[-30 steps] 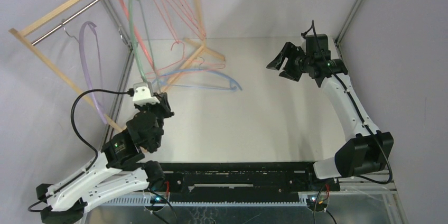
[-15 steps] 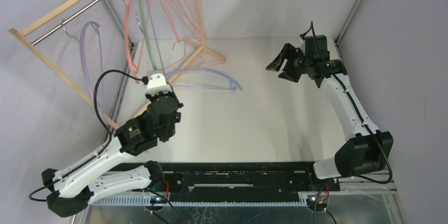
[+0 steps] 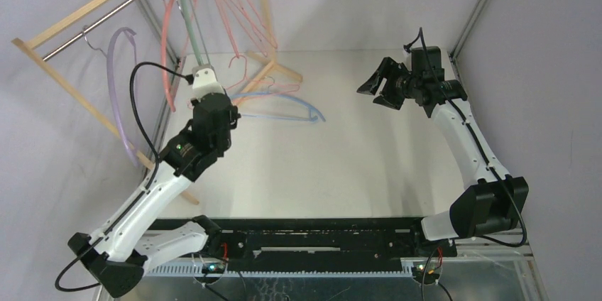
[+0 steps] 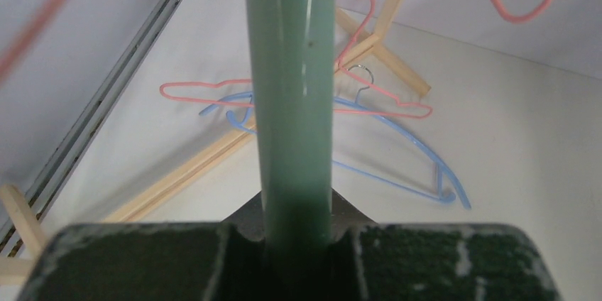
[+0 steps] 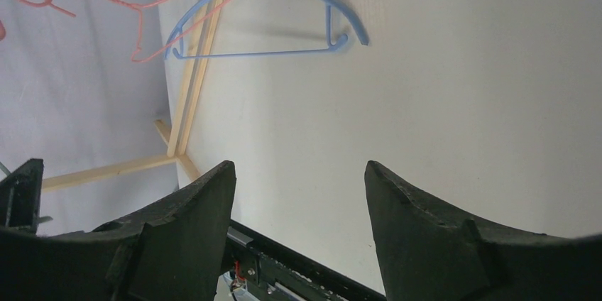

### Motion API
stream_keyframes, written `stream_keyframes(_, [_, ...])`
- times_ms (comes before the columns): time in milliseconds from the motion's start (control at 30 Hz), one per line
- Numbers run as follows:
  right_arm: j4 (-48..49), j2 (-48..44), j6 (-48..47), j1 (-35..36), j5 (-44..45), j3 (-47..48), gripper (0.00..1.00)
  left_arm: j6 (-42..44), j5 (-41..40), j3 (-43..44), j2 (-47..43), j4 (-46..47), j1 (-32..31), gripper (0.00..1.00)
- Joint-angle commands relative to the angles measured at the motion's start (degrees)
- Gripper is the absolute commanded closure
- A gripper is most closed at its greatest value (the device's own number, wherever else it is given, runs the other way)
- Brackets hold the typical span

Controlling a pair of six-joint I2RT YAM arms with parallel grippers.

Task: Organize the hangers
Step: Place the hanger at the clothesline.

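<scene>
Two end effectors are in play. The left end effector (image 4: 298, 248) is clenched on the lower shaft of the green hanger (image 4: 287, 67), which it holds raised and nearly upright. The right end effector (image 3: 378, 82) hangs released above the table (image 3: 341, 166), grasping nothing. Beyond, a blue hanger (image 5: 255, 52) and a pink wire hanger (image 4: 206, 84) lie by the rack foot. Farthest is the rod (image 3: 99, 20). The hanger's top should probably clear it, then settle between the hung neighbours without snagging.
</scene>
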Motion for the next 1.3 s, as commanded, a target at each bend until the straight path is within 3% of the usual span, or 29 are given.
stream_keyframes(0, [3.1,-0.1,0.3,-0.5,-1.1,0.0,0.26,4.2,8.6,5.5,3.3,4.9,5.1,1.00])
stream_keyframes(300, [3.0,0.2,0.2,-1.6,-1.3,-0.1,0.26,7.0,20.1,10.5,11.8,9.2,14.1,1.00])
stream_keyframes(867, [3.9,2.6,1.1,-2.8,-3.1,0.0,0.26,8.6,21.2,17.1,17.2,11.9,17.3,1.00])
stream_keyframes(1267, [4.4,4.2,1.7,-3.4,-4.1,-0.1,0.27,2.5,23.8,17.1,18.6,9.3,23.1,1.00])
